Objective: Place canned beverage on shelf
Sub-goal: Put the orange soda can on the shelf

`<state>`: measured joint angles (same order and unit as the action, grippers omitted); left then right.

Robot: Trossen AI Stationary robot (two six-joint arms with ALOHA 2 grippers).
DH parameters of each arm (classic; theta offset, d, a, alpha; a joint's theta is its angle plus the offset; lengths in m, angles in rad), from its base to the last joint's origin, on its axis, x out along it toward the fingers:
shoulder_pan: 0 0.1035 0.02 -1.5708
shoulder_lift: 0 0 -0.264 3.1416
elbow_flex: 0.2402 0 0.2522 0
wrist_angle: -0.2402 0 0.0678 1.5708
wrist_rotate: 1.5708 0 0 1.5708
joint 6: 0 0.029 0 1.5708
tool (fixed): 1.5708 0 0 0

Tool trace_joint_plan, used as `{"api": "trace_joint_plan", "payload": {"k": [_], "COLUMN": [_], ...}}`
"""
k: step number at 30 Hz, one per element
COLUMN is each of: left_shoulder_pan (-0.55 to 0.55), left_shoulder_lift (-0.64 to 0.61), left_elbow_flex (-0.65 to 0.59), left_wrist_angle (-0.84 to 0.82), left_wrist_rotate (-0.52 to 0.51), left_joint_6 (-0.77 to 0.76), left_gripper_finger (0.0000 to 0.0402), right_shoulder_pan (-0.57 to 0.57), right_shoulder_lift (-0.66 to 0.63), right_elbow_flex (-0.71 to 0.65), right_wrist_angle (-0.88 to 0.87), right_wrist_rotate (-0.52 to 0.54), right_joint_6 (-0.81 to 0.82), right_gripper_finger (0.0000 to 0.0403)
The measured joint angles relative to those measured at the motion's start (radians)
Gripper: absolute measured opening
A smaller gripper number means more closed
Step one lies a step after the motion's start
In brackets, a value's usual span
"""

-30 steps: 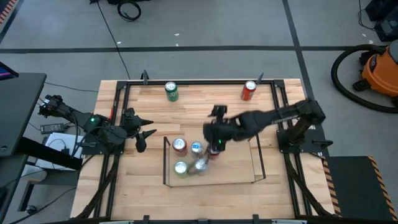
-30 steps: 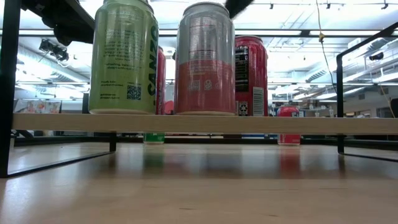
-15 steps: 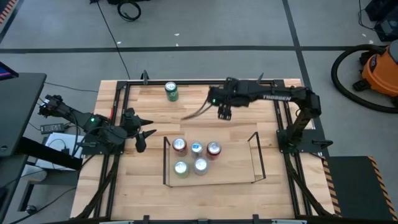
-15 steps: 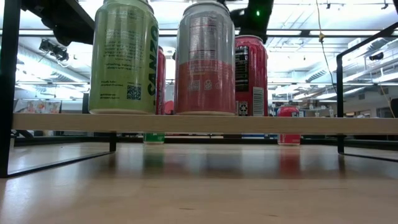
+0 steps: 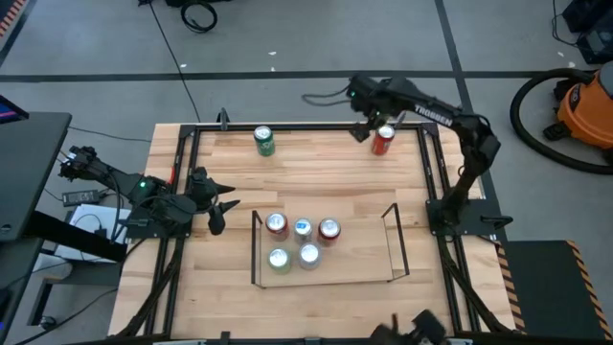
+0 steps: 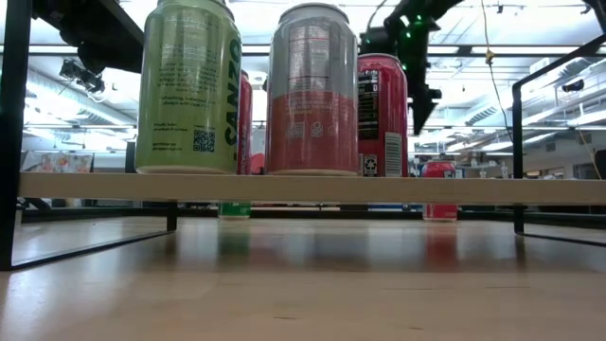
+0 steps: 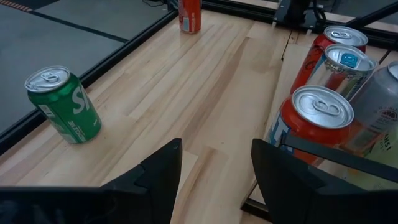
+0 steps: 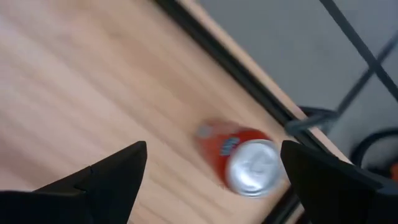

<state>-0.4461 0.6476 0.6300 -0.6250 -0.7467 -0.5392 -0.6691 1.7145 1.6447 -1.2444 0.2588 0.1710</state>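
Observation:
A red can [image 5: 383,140] stands upright on the table near its far right corner, and a green can [image 5: 263,141] stands far left of it. My right gripper [image 5: 374,123] hangs open just above the red can [image 8: 245,165], a finger on either side, touching nothing. In the low view it [image 6: 417,99] hangs above that can [image 6: 438,170]. The shelf [image 5: 255,251] sits near the table's front and holds several upright cans [image 5: 303,227] on its pale floor [image 6: 303,187]. My left gripper [image 5: 227,213] waits open at the table's left, left of the shelf.
A black rod frame [image 5: 196,144] borders the tabletop, running close behind the red can. The shelf's end rails [image 5: 395,240] stand upright. An orange vacuum [image 5: 584,105] sits on the floor beyond the right side. The left wrist view shows the shelf's cans [image 7: 314,112] close beside my left gripper.
My right gripper has swung from above the cans in the shelf toward the table's far edge, then right to a place over the red can, rolling and tipping further down on the way. It has stayed open. The cans have kept their places.

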Motion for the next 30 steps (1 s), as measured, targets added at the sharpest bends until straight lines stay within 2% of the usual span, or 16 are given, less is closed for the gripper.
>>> {"api": "trace_joint_plan", "payload": {"k": [3, 6, 14, 22, 30], "left_shoulder_pan": [0.000, 0.000, 0.000, 0.000, 0.000], "left_shoulder_lift": [0.000, 0.000, 0.000, 0.000, 0.000], "left_elbow_flex": [0.000, 0.000, 0.000, 0.000, 0.000], "left_wrist_angle": [0.000, -0.001, -0.002, -0.002, -0.002], "left_wrist_rotate": [0.000, 0.000, 0.000, 0.000, 0.000], "left_joint_6": [0.000, 0.000, 0.001, 0.004, 0.004], "left_gripper_finger": [0.0203, 0.0203, 0.0203, 0.0203, 0.0203], "right_shoulder_pan": [-0.067, -0.122, -0.232, -0.263, -0.265], "right_shoulder_lift": [0.000, 0.000, 0.001, 0.001, 0.001], "right_elbow_flex": [-0.002, -0.030, -0.187, -0.287, -0.381], "right_wrist_angle": [-0.007, 0.000, 0.057, 0.173, 0.318], "right_wrist_rotate": [-0.006, -0.064, -0.151, -0.247, -0.253], "right_joint_6": [0.024, 0.048, 0.038, 0.014, -0.007], "right_gripper_finger": [0.0381, 0.0382, 0.0382, 0.0382, 0.0371]}}
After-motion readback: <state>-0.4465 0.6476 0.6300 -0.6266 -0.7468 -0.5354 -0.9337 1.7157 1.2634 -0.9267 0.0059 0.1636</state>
